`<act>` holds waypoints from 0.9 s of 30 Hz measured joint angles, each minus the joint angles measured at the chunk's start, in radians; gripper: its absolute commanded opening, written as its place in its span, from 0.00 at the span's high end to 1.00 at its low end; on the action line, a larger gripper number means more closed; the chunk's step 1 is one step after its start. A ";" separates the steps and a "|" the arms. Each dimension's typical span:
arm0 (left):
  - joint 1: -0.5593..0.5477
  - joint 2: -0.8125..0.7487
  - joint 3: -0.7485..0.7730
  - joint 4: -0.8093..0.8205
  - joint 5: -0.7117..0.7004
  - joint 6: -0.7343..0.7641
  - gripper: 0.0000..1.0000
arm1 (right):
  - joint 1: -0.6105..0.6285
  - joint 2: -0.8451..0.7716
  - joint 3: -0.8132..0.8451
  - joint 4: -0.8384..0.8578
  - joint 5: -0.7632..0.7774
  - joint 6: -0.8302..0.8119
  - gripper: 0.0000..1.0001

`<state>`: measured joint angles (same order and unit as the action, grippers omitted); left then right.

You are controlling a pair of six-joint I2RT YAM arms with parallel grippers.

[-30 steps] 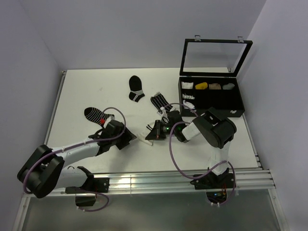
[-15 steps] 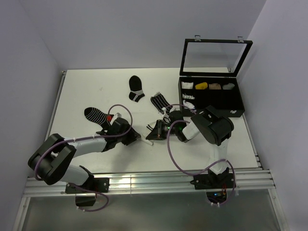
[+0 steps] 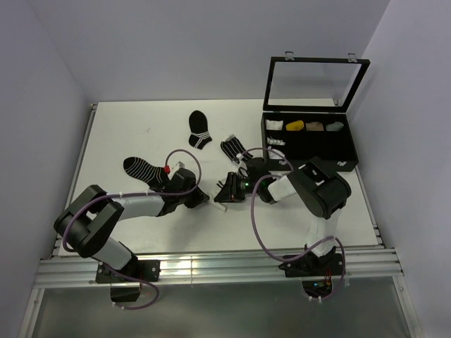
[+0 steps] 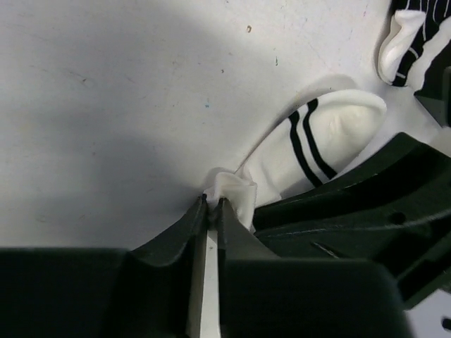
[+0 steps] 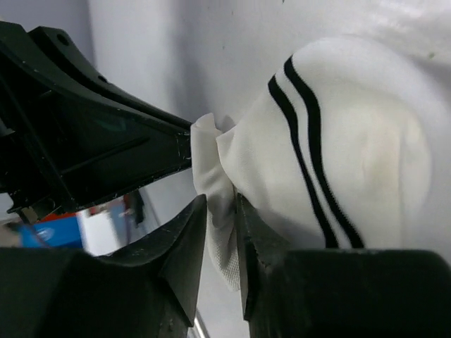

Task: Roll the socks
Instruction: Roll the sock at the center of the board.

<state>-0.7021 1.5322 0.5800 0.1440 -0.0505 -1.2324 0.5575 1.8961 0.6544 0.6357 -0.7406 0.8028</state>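
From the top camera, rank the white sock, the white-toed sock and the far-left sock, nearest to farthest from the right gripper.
1. White sock, in its grip.
2. White-toed sock, just behind it.
3. Far-left sock, off to the left side.

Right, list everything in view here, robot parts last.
white sock: one, white with two black stripes, on the table between the grippers
striped sock with white toe: one, black and white, just beyond the right gripper
banded sock: one, black with white bands, middle back
thin-striped sock: one, black with thin white stripes, left side
box: one, black, glass lid up, back right
bundles: about five, white, yellow, tan, grey, white-and-black, in the box's compartments
table: one, white
left gripper: one, black, pinching the white sock's edge
right gripper: one, black, white sock's edge between its fingers
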 measured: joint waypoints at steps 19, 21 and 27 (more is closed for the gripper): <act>-0.022 0.031 0.112 -0.176 -0.026 0.039 1.00 | 0.410 -0.348 0.106 -0.540 0.809 -0.512 0.51; -0.022 0.031 0.115 -0.183 -0.026 0.040 1.00 | 0.433 -0.324 0.119 -0.556 0.856 -0.540 0.51; -0.022 0.030 0.116 -0.195 -0.025 0.040 1.00 | 0.481 -0.238 0.159 -0.570 0.958 -0.584 0.57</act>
<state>-0.7238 1.5623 0.6964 -0.0509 -0.0757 -1.1923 1.0382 1.6581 0.8135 0.0658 0.2169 0.2184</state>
